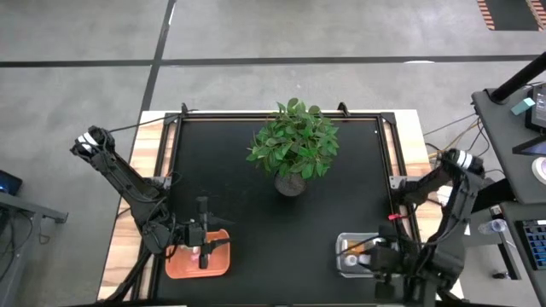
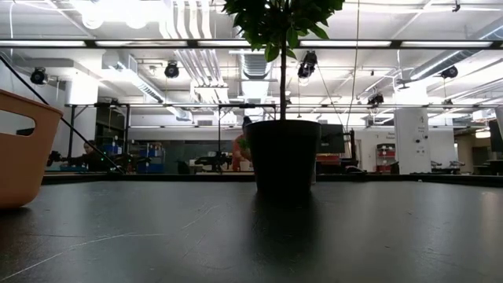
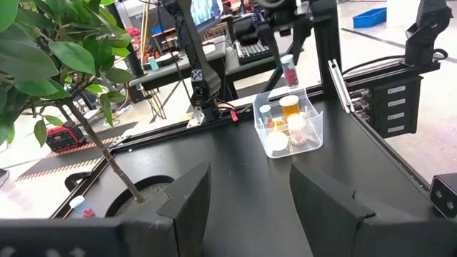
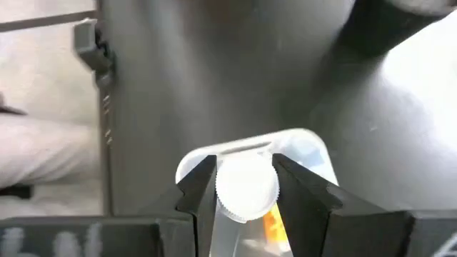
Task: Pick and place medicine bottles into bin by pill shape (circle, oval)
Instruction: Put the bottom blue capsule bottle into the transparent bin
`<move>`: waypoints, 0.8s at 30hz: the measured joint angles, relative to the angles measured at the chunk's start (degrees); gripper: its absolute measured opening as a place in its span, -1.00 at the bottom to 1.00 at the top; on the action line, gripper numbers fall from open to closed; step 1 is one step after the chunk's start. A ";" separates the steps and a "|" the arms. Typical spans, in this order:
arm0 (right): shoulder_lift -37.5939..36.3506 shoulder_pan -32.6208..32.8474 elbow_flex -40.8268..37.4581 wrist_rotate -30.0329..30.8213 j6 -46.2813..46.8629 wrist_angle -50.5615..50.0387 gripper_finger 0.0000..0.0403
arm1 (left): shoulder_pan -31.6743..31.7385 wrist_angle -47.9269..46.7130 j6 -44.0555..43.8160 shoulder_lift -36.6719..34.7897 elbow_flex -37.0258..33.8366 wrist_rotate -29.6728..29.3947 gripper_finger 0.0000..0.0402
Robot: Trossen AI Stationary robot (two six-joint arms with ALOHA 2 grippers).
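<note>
Two dark fingers of the right gripper (image 4: 245, 187) are clamped on the white ribbed cap of a bottle (image 4: 247, 188) – its body is clear with reddish-pink contents – and it hangs over the clear bin (image 1: 358, 255) at the table's near right corner. In the left wrist view that same bottle (image 3: 289, 70) is seen held above the clear bin (image 3: 288, 127), which already holds several more: one orange with a white cap (image 3: 289, 107), the others whitish or pinkish. Their labels are too small to read.

The left gripper (image 3: 246, 203) stands with its fingers apart and nothing between them, above the orange bin (image 1: 198, 254) at the near left corner. A small pinkish bottle (image 1: 195, 253) lies in that bin, close under the arm.

A potted plant (image 1: 293, 147) stands on the black table (image 1: 256, 213) toward the far edge, well apart from both bins. In the low view its dark pot (image 2: 282, 154) fills the middle – the orange bin's wall (image 2: 23, 149) sits at the edge.
</note>
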 joint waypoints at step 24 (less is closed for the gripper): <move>-5.43 5.91 -30.03 -5.44 5.65 26.42 -0.43 | 0.13 0.10 0.02 0.00 -0.02 -0.01 -0.12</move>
